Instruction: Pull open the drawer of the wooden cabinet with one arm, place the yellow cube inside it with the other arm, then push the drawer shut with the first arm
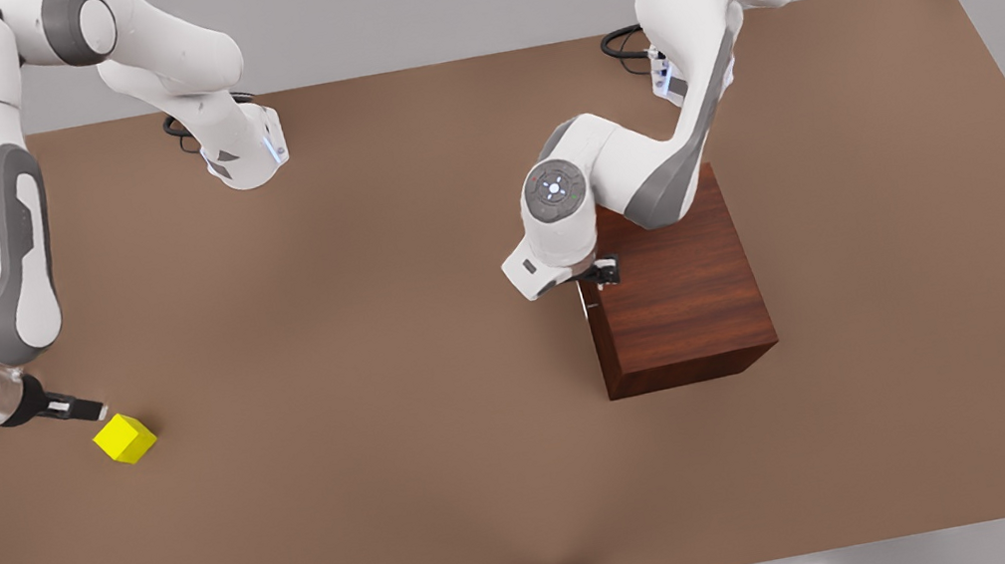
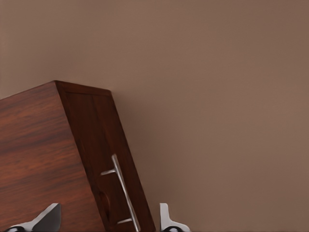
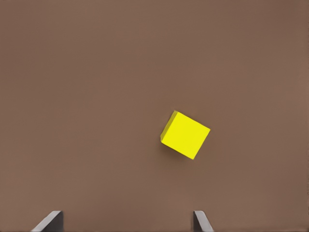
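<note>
A flat brown tabletop point(image 1: 446, 432) is seen in a grey-walled space, framed by metal struts at its corners.

A plain box of dark reddish-brown grained wood, the wooden cabinet point(image 1: 681, 294), stands on the front view's right half of the table. Its drawer point(image 2: 104, 159), a panel of the same wood with a thin silver bar handle point(image 2: 123, 191), is judged closed, the front lying flush with the cabinet face. The left gripper point(image 1: 600, 273) is held at the cabinet's upper front edge, at the face toward the front view's left. In the left wrist view its fingers point(image 2: 166, 220) are spread wide, one on each side of the handle; nothing is grasped and contact with the bar cannot be confirmed.

A small bright yellow cube point(image 1: 124, 438) rests on the table near the front view's left edge, well apart from the cabinet. The right gripper point(image 1: 84, 409) is poised just beside and above it. In the right wrist view its fingers point(image 3: 50, 221) are parted wider than the cube point(image 3: 186, 135) and are empty.

No step of the task is judged complete. Outstanding: the handle to be gripped and the drawer pulled out, the cube to be picked up and placed inside, the drawer to be pushed shut.
</note>
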Tool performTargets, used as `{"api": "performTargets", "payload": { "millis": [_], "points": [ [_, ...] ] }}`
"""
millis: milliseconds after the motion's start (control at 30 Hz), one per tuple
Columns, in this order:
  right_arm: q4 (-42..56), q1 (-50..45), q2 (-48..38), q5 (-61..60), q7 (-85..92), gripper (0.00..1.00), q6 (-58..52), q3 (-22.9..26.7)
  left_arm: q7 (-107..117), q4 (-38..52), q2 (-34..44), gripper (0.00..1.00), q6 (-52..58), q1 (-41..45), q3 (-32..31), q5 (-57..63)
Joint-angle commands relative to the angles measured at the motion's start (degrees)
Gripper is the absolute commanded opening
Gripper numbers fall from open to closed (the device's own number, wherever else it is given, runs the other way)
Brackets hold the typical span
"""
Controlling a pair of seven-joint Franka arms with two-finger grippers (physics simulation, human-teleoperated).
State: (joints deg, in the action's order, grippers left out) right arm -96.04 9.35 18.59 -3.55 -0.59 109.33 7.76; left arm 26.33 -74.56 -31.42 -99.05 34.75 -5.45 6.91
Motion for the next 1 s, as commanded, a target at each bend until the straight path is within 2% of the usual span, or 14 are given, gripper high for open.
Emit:
{"api": "performTargets", "payload": {
  "millis": [0,200,400,667,800,967],
  "points": [
    [1.7,2.0,2.7,-3.4,-8.7,1.00,-0.1,0.4,37.4,-1.4,-1.2,1.00,-7.4,1.2,0.0,4.2],
    [5.0,3.4,9.4,-4.8,-9.4,1.00,0.9,0.4,44.0,-2.3,-4.7,1.00,-7.6,5.2,0.1,13.7],
    [4.6,5.1,15.1,-5.0,-9.4,1.00,9.1,0.4,44.3,-6.1,-6.5,1.00,-7.7,7.3,0.1,20.8],
    [4.5,6.8,17.9,-7.6,-12.2,1.00,12.9,0.2,46.3,-8.4,-6.5,1.00,-7.5,7.9,0.3,23.2],
    [-0.7,6.6,18.3,-7.5,-12.7,1.00,21.3,-0.1,46.3,-9.2,-6.5,1.00,-7.6,7.9,0.3,23.2],
    [-2.5,6.6,18.3,-7.3,-12.6,1.00,22.8,-0.1,47.9,-8.6,-6.6,1.00,-8.6,8.4,0.2,22.4]
  ]
}}
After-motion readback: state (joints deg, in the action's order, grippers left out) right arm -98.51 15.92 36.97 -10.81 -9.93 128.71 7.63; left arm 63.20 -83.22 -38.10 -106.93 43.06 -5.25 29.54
